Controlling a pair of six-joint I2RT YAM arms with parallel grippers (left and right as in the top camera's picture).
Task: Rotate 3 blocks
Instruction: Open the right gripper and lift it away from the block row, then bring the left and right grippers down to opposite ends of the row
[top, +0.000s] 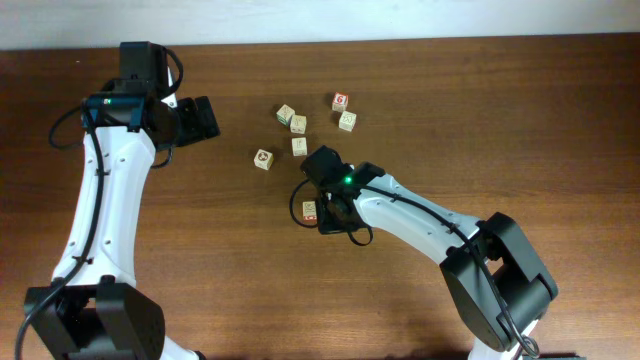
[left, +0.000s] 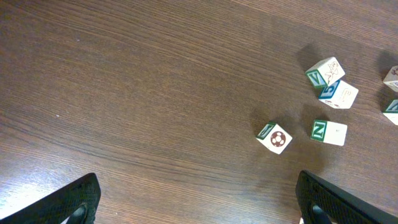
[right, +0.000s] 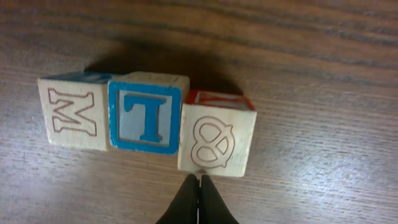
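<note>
**Tabletop** (top: 520, 120): dark wood grain, carrying all items.

**Row of three blocks**, side by side with faces touching, seen in the right wrist view:
- M block (right: 68, 118): pale wood, thin red outlined letter, at one end of the row.
- T block (right: 144, 117): blue letter in a blue frame on white, in the middle.
- Pretzel block (right: 214, 140): pale with a faint outlined print and a red upper face, at the other end.

The overhead view shows only one pale cube (top: 309, 210) here, near the tabletop's centre. Which of the row it is cannot be told.

**Right claw** (right: 199, 190): fingers pressed together and holding nothing, with the tip just beside the pretzel block's lower edge.

**Left claw** (left: 199, 208): spread wide and empty, near the far left corner of the tabletop, well apart from the row.

**Loose cubes**: a scattered group (top: 298, 124) toward the far edge, among them a cube with a red round mark (left: 274, 137) and a green N cube (left: 329, 132).
</note>
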